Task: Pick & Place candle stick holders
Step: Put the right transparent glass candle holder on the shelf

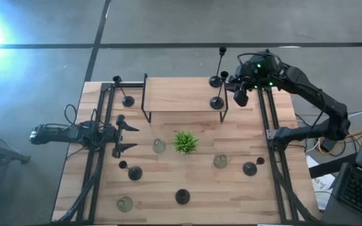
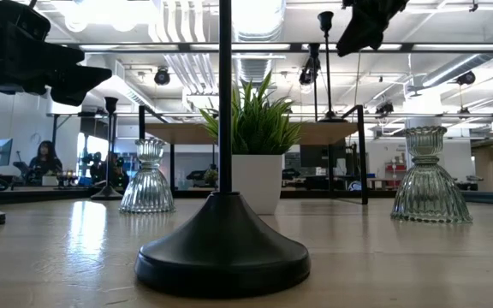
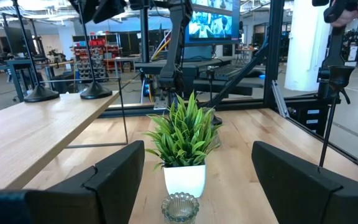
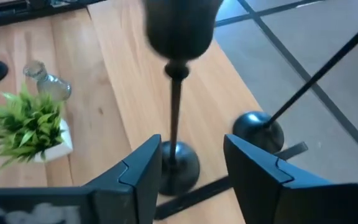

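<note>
Right claw (image 4: 191, 168) open, fingers spread, hovering over the far right end of the raised wooden shelf (image 1: 181, 94). Black holder (image 4: 178, 93) stands upright just beyond and between the fingers, stem vertical, cup up, round base on the shelf board; nothing gripped. Just past it a taller black holder (image 4: 263, 127), also upright on its base at the shelf's far right corner; its thin stem runs slantwise across the wrist view. High view puts both at the shelf's right end, the shorter (image 1: 217, 102) at the near edge, the taller (image 1: 217, 78) behind it, claw beside them to the right. Left claw (image 1: 126, 135) open, waiting raised at the table's (image 1: 231, 194) left edge, pointed toward the green plant (image 1: 185, 142). Elsewhere on the table: black holders at near centre (image 1: 181, 196), near left (image 1: 134, 172), right (image 1: 251, 167), far left (image 1: 127, 99); glass holders at (image 1: 159, 145), (image 1: 220, 161), (image 1: 125, 203), all upright.
</note>
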Available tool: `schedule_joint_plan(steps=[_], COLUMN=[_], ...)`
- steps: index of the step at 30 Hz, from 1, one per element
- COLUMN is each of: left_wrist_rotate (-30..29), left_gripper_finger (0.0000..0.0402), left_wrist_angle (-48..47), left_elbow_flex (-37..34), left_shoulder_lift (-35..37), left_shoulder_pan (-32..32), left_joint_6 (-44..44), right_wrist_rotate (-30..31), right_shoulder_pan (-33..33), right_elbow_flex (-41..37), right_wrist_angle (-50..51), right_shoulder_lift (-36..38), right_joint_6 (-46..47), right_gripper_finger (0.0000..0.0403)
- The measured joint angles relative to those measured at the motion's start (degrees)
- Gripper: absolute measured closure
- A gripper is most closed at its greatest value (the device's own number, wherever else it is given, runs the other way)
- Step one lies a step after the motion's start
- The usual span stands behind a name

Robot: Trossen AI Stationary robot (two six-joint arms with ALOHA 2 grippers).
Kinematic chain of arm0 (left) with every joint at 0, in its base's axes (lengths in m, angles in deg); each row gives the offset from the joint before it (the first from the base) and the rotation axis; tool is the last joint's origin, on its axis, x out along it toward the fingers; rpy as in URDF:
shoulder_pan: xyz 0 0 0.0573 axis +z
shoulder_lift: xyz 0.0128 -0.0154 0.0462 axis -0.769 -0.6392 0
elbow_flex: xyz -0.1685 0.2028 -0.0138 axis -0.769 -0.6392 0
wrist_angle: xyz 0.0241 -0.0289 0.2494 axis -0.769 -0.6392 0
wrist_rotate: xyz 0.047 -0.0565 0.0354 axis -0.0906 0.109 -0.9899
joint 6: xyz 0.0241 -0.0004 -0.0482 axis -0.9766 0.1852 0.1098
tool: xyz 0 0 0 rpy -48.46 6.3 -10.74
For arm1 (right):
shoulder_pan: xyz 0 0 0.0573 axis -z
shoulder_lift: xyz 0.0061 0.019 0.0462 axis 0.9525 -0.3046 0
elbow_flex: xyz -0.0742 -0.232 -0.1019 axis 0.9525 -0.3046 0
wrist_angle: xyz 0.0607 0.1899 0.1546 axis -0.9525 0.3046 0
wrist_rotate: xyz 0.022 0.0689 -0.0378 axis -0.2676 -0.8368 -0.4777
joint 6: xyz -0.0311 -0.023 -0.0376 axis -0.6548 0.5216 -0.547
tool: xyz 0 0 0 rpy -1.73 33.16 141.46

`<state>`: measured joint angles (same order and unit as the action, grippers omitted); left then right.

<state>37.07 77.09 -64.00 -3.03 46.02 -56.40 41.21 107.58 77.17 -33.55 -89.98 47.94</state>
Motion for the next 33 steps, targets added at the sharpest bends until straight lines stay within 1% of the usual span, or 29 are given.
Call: schedule_joint_plan(steps=[4,8,11,14,18,24,29,33], left_wrist_rotate=[0.00,0.00,0.00,-0.01,0.00,0.00,0.00,0.00], left_gripper_finger=[0.0101,0.0101,0.0101,0.0101,0.0101,0.0101,0.0101,0.0101], left_wrist_angle=[0.00,0.00,0.00,0.00,0.00,0.00,-0.01,0.00], left_elbow_flex=[-0.01,-0.01,-0.01,-0.01,-0.01,-0.01,-0.01,0.01], left_shoulder_lift=[-0.01,0.01,-0.01,0.00,0.00,0.00,0.00,0.00], left_shoulder_pan=[-0.01,0.00,-0.01,-0.01,-0.02,0.00,-0.01,-0.02], left_joint_6=[0.00,-0.02,-0.02,0.00,-0.01,0.00,0.00,-0.01], right_wrist_rotate=[-0.04,-0.16,-0.28,-0.44,-0.29,0.29,6.20,9.77], right_shoulder_pan=[-0.06,-0.67,-2.85,-6.19,-13.30,-27.03,-37.41,-42.80], right_elbow_flex=[0.00,-0.03,-0.98,-2.99,-5.94,-9.93,-13.10,-15.91], right_wrist_angle=[2.62,7.81,10.03,10.01,9.31,7.19,6.77,4.44], right_shoulder_lift=[2.58,5.89,8.55,11.01,12.65,10.92,9.13,8.05], right_joint_6=[1.10,4.86,7.59,11.24,16.04,20.70,28.08,32.96], right_gripper_finger=[0.0225,0.0231,0.0241,0.0254,0.0276,0.0312,0.0337,0.0348])
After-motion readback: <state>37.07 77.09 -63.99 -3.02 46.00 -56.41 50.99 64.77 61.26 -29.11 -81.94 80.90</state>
